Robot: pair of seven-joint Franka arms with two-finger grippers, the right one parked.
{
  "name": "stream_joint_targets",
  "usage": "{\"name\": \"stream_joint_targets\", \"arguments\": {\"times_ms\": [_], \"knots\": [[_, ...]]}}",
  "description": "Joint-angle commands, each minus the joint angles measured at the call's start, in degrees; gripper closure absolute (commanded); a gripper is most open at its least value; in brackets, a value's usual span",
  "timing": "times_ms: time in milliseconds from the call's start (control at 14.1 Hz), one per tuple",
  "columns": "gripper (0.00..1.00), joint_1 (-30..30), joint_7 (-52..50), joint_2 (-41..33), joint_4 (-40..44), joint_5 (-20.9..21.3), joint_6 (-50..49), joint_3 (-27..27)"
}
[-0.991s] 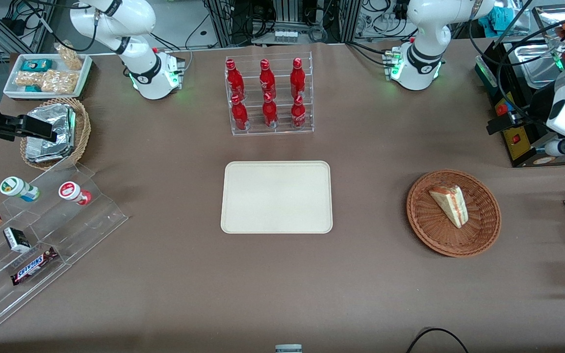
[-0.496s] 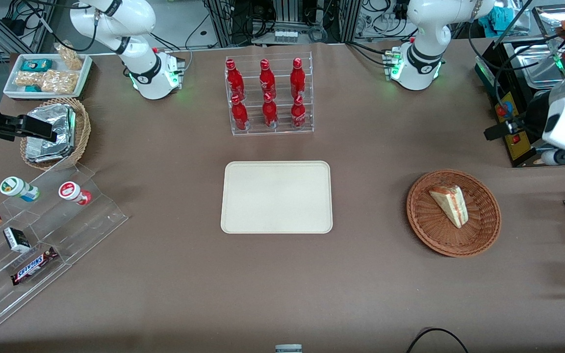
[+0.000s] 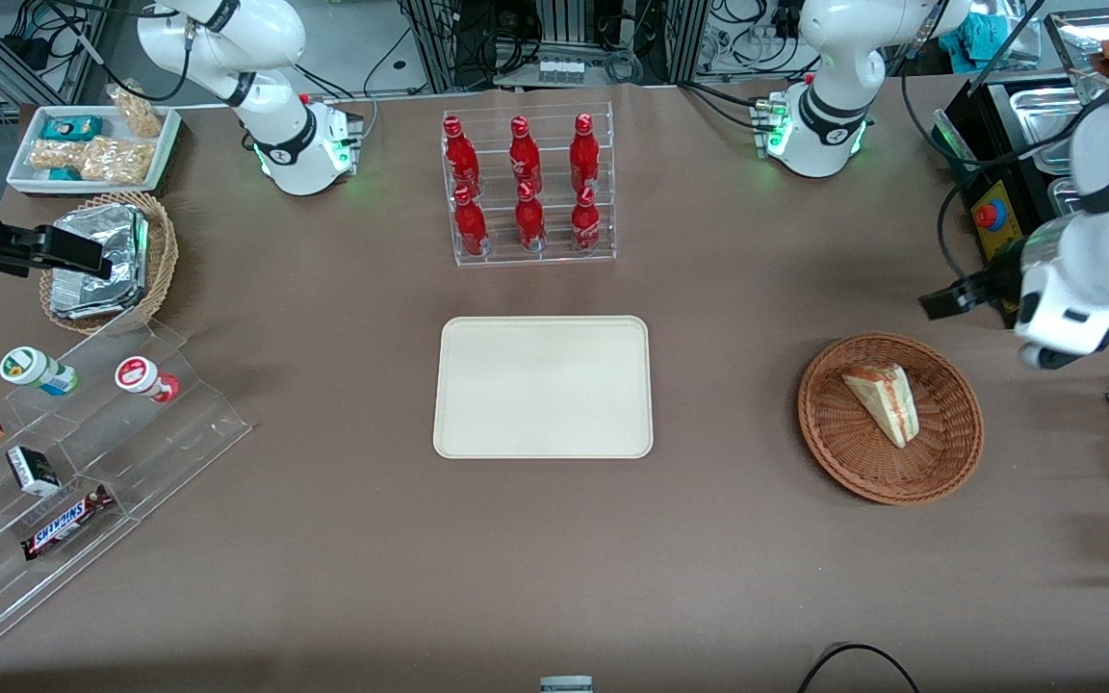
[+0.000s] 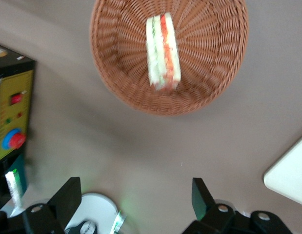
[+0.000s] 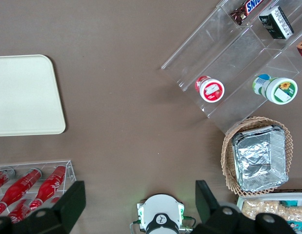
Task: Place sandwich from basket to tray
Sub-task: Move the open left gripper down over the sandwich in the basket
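– Start at the parked arm's end of the desk (image 3: 343, 558). What lies there?

– A light wicker basket (image 3: 166, 252) with a foil pack (image 3: 97, 260) in it. Nearer the front camera is a clear stepped stand (image 3: 179, 423) with small tubs and a chocolate bar. All of it is well apart from the fingers (image 4: 68, 202).

– And in the middle of the desk?

– A clear rack of red bottles (image 3: 529, 217), and nearer the camera than the rack, the tray (image 3: 543, 387). It lies flat with nothing on it, well apart from the fingers, though the wrist view catches one of its rounded corners.

– Where is the sandwich?

– The sandwich (image 3: 884, 401) lies in the basket (image 3: 843, 452), which sits toward the working arm's end of the desk. The wedge rests on its side near the middle of the weave, its red and green filling edge showing. It is not touched by anything but the wicker.

– And the gripper?

– The gripper (image 4: 133, 184) hangs in the air above the bare desk, near the basket's rim and a little farther from the front camera than the basket. The fingers are spread wide with nothing between them. In the wrist view, the basket and sandwich lie ahead of the fingertips, with a stretch of brown desk between. A yellow control box (image 4: 11, 117) with a red button stands off to one side of the fingers, apart from the basket.
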Motion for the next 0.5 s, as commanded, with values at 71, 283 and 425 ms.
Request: {"name": "stream_joint_targets", "arguments": {"times_ms": [71,283,425], "knots": [[0.0,-0.36,-2.26,0.95,-11.66,0.82,18.61,0.57],[0.0,-0.36,-4.47,4.82,-13.7,0.9,26.91,0.66],[0.0,-0.36,-4.47,7.28,-14.14,0.82,30.51,0.66]]}}
